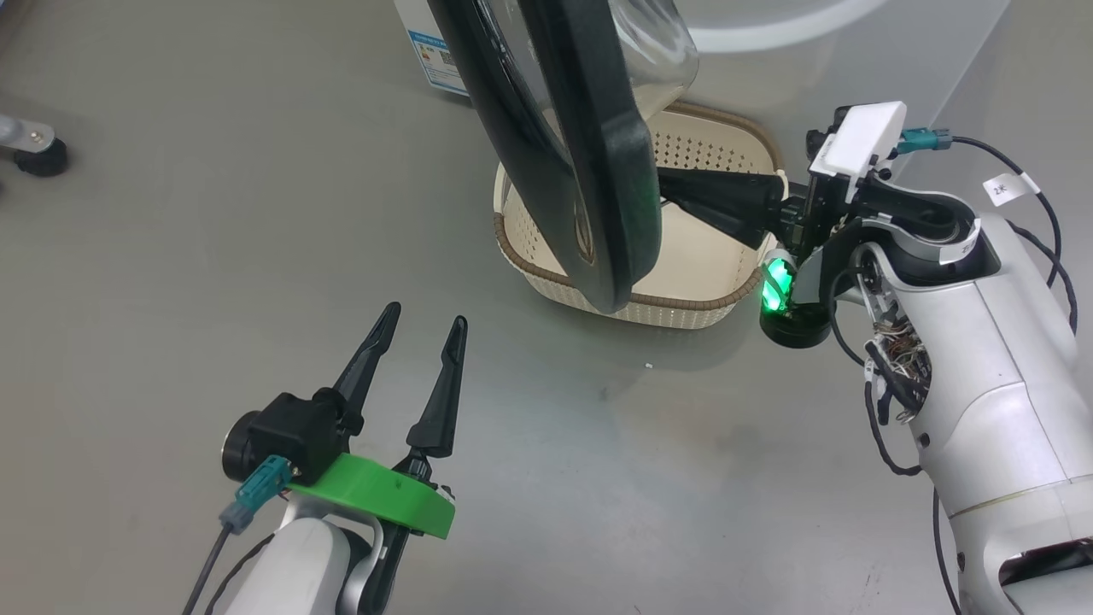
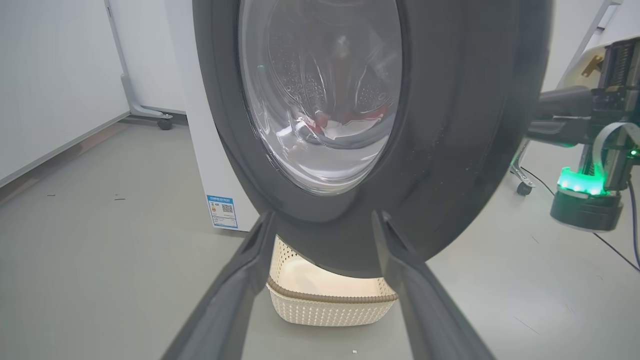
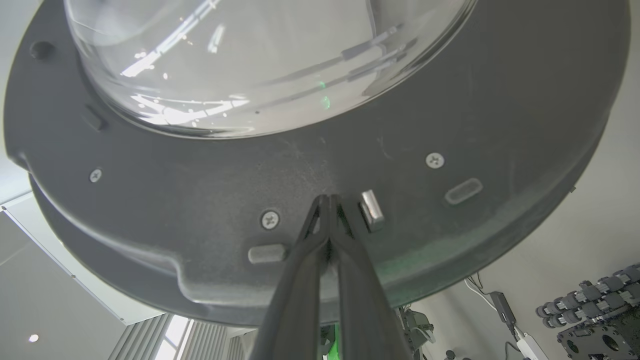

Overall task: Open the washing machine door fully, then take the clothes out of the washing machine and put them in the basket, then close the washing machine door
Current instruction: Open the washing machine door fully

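The washing machine door (image 1: 598, 171) stands partly open, its black rim edge-on above the cream basket (image 1: 709, 290) on the floor. My right gripper (image 1: 668, 182) is shut, holding nothing, its tips (image 3: 329, 197) touching the door's inner face (image 3: 500, 125) beside a metal latch (image 3: 372, 210). My left gripper (image 1: 427, 318) hangs open over bare floor, in front of the door's outer side (image 2: 450, 125). Through the glass (image 2: 320, 75) I see the steel drum and red and white clothes (image 2: 340, 124). The washing machine (image 2: 210, 150) is white with a blue label (image 2: 221, 211). The basket (image 2: 325, 305) holds nothing.
A caster foot (image 1: 38, 158) stands on the grey floor at the far left. A white stand on wheels (image 2: 162, 122) sits beside the machine against a pale wall. Cables (image 1: 1050, 222) trail from my right wrist. Another caster (image 2: 522, 188) is behind the door.
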Available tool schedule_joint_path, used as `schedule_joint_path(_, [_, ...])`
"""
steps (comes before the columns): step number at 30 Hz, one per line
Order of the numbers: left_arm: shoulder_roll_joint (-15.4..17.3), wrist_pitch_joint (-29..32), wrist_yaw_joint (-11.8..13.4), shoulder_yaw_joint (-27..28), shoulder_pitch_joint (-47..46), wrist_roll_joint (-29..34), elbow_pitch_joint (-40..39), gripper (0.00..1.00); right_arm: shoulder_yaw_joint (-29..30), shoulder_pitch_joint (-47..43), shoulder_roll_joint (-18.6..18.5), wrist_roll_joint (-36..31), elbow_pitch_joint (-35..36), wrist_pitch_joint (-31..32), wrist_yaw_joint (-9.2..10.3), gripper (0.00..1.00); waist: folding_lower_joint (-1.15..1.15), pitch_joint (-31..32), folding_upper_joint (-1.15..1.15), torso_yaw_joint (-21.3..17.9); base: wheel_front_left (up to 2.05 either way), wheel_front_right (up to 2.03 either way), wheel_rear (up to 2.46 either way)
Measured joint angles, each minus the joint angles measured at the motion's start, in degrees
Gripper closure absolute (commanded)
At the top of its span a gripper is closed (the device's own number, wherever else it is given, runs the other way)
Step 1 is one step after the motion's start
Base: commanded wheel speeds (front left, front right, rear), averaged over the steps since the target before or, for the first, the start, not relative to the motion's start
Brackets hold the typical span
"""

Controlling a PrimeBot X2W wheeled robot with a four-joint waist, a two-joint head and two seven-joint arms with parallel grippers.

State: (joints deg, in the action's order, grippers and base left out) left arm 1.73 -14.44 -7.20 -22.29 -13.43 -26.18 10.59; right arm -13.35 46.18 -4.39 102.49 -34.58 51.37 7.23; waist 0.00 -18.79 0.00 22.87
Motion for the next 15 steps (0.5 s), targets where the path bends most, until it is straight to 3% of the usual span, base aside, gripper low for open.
schedule_joint_path(15, [0.0, 0.0, 0.0, 0.0, 0.3, 0.0, -0.1, 0.0, -9.7, -1.3, 0.0, 6.5, 3.7, -2.5, 0.0, 1.0, 0.0, -0.3, 0.0, 0.3, 0.0, 0.0, 0.0])
